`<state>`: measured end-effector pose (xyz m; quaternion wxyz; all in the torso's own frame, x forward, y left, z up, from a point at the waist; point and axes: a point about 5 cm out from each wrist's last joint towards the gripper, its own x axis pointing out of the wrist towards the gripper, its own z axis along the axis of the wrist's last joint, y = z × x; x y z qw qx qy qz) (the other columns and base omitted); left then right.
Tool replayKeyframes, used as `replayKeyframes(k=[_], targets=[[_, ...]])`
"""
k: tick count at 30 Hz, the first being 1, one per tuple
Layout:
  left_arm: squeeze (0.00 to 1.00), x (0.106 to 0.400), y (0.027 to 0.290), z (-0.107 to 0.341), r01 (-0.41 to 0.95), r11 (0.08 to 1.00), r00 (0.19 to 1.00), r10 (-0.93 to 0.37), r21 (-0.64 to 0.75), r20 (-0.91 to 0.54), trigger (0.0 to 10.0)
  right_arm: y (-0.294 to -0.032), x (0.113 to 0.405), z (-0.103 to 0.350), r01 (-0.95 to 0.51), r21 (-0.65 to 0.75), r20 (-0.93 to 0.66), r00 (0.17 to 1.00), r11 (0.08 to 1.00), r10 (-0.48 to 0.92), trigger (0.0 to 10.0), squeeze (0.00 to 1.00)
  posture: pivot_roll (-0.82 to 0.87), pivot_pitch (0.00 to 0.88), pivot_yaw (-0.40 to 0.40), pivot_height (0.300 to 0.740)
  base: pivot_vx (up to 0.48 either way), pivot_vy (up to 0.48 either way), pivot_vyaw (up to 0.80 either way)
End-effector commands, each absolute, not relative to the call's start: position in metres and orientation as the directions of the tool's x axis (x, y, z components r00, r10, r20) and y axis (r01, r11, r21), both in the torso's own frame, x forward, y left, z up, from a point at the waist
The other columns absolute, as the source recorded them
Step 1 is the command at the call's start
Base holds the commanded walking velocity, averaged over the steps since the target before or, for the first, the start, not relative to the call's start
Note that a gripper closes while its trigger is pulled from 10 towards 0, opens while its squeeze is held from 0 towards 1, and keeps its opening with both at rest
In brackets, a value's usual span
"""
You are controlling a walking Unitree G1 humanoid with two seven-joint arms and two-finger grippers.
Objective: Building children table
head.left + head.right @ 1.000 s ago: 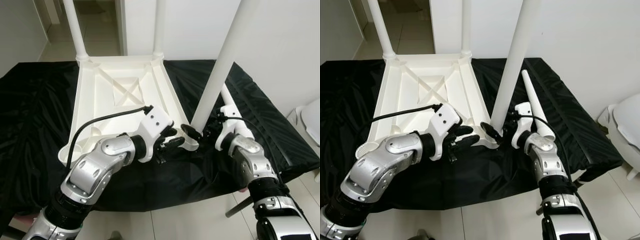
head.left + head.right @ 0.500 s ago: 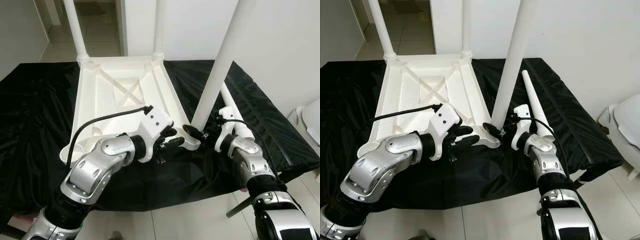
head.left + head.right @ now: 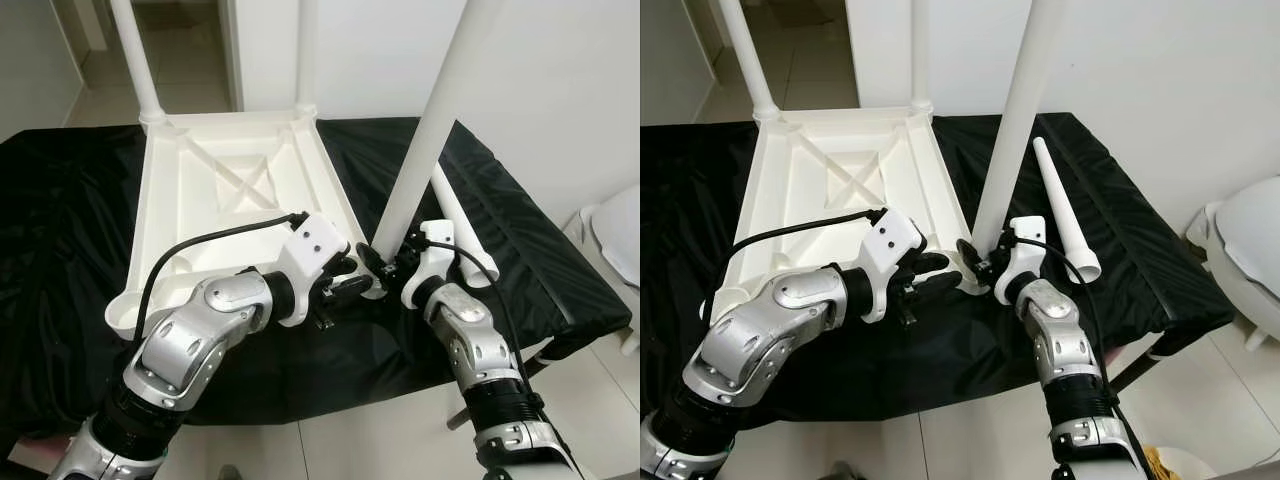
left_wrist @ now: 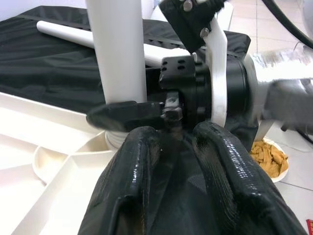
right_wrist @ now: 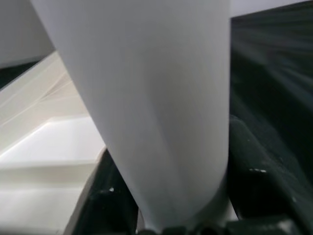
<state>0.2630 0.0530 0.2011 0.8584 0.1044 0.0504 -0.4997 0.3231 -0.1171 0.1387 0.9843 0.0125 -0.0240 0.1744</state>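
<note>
A white children's table (image 3: pixel 220 180) lies upside down on a black cloth (image 3: pixel 60 220). Two legs (image 3: pixel 130 60) stand upright at its far corners. A third white leg (image 3: pixel 430 130) leans over the near right corner, its foot at the round socket (image 4: pixel 115 139). My right gripper (image 3: pixel 385 265) is shut on that leg just above the foot, one finger on each side (image 5: pixel 181 186). My left gripper (image 3: pixel 345 278) hovers at the same corner, fingers (image 4: pixel 142 152) a narrow gap apart with only cloth between them. A fourth leg (image 3: pixel 1060 205) lies loose on the cloth to the right.
The cloth-covered surface ends close to me, with tiled floor below. A white rounded object (image 3: pixel 1250 250) stands off to the right. A dish of yellow-brown scraps (image 4: pixel 266 154) sits on the floor. A white wall and a doorway are behind.
The camera has shifted a little. My right forearm has swung in closer to the table corner, still holding the leg. The left gripper has stayed at the corner.
</note>
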Motion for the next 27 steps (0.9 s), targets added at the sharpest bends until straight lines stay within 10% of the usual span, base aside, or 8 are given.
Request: replayKeyframes(k=[1, 14, 15, 17, 18, 19, 27], targets=[[0.0, 0.26, 0.051, 0.2, 0.883, 0.454, 0.469, -0.861, 0.114, -0.199, 10.0, -0.108, 0.32, 0.143, -0.258, 0.008, 0.069, 0.964, 0.966, 0.257, 0.0, 0.0, -0.04, 0.045, -0.038, 0.74, 0.0, 0.0, 0.0], [0.0, 0.261, 0.05, 0.2, 0.885, 0.452, 0.466, -0.862, 0.114, -0.197, 10.0, -0.096, 0.312, 0.144, -0.175, 0.03, 0.035, 0.984, 0.984, 0.173, 0.0, 0.0, -0.04, 0.039, -0.038, 0.74, 0.0, 0.0, 0.0], [0.0, 0.262, 0.05, 0.201, 0.884, 0.453, 0.468, -0.862, 0.115, -0.196, 10.0, -0.097, 0.311, 0.145, -0.172, 0.027, 0.028, 0.985, 0.985, 0.171, 8.0, 0.0, -0.04, 0.038, -0.038, 0.74, 0.0, 0.0, 0.0], [0.0, 0.262, 0.05, 0.201, 0.883, 0.454, 0.469, -0.861, 0.117, -0.196, 10.0, -0.097, 0.312, 0.146, -0.175, 0.023, 0.024, 0.984, 0.984, 0.175, 10.0, 0.0, -0.04, 0.036, -0.038, 0.74, 0.0, 0.0, 0.0], [0.0, 0.263, 0.05, 0.201, 0.883, 0.455, 0.47, -0.861, 0.118, -0.195, 10.0, -0.1, 0.312, 0.146, -0.17, 0.014, 0.024, 0.985, 0.985, 0.17, 10.0, 0.25, -0.04, 0.036, -0.038, 0.74, 0.0, 0.0, 0.0], [0.0, 0.263, 0.051, 0.201, 0.882, 0.455, 0.47, -0.861, 0.119, -0.195, 10.0, -0.103, 0.314, 0.148, -0.171, 0.007, 0.034, 0.985, 0.985, 0.17, 10.0, 1.0, -0.04, 0.035, -0.038, 0.74, 0.0, 0.0, 0.0], [0.0, 0.264, 0.052, 0.202, 0.881, 0.457, 0.472, -0.86, 0.122, -0.195, 10.0, -0.12, 0.323, 0.158, -0.229, 0.038, 0.061, 0.972, 0.973, 0.227, 10.0, 1.0, -0.05, 0.031, -0.039, 0.74, 0.0, 0.0, 0.0]])
